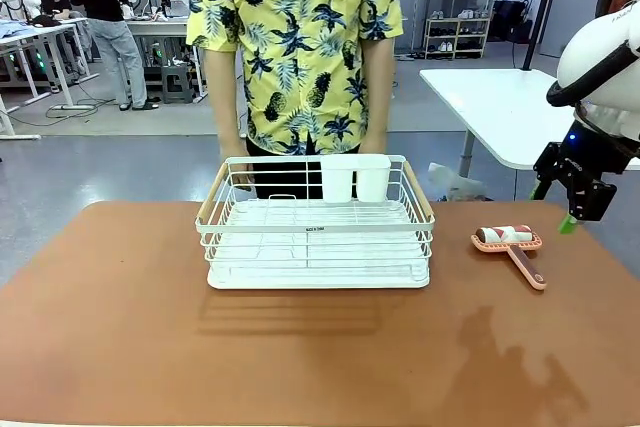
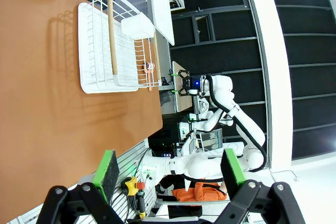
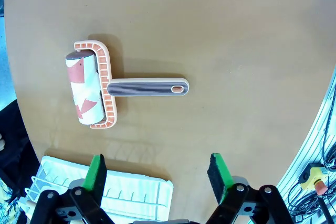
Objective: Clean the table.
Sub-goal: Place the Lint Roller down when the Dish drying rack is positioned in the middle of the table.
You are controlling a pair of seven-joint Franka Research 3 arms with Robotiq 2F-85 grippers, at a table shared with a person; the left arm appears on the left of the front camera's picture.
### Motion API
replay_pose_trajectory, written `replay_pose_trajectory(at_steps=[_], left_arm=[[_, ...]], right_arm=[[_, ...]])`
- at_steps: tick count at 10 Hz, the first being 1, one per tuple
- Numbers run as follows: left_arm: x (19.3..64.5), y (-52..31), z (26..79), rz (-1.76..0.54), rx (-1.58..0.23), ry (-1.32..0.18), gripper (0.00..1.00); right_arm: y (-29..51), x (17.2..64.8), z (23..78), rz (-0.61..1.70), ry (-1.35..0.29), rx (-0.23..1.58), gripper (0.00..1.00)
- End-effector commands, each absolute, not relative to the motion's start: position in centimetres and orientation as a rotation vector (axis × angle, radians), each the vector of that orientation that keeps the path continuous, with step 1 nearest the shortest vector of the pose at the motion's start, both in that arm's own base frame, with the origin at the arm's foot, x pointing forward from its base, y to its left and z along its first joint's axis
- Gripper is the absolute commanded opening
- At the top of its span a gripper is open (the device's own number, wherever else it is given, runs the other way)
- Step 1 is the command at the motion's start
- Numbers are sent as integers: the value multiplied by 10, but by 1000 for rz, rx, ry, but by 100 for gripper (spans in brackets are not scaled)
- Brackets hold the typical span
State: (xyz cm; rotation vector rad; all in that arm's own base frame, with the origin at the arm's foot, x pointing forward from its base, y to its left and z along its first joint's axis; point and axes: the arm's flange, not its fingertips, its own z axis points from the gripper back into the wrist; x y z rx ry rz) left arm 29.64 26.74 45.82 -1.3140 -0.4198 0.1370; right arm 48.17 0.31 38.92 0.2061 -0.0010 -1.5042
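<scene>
Early stage of cleaning, judging by layout. Reddish-brown table (image 1: 120, 317) spanning the front view, edge to edge. Two items on it: white wire dish rack (image 1: 316, 229) at centre-far side, w/ two white cups (image 1: 356, 177) at its back rail; lint roller (image 1: 512, 247) to the rack's right, lying flat, handle pointing toward the robot's side, untouched. Faint darker patch on the tabletop nr the front right, possibly a stain or a reflection; cannot tell which.

Right gripper (image 1: 573, 217) hanging above the table's right edge, near the roller but well clear of it. In the right wrist view, green pads (image 3: 96, 173) wide apart, nothing between, roller (image 3: 100, 88) directly ahead of the right gripper (image 3: 157, 174), rack corner (image 3: 121, 198) just beside the fingers' line.

Left gripper (image 2: 170, 171) likewise spread, empty, held off beyond the table's edge; rack (image 2: 113, 45) and table (image 2: 52, 119) far ahead in its view.

Person (image 1: 300, 47) standing behind the rack, hands down by its far corners.

Done so far: nothing evident. Left, prob.: grasp roller by handle, roll over surface; rack maybe to be shifted or removed by the person.
</scene>
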Motion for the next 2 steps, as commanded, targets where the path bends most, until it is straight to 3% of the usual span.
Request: replay_pose_trajectory(at_steps=[1, 2], left_arm=[[296, 270, 460, 116, -1332, -443, 100], [296, 270, 460, 116, -1332, -443, 100]], right_arm=[[4, 481, 388, -1496, -12, 213, 100], [4, 481, 388, -1496, -12, 213, 100]])
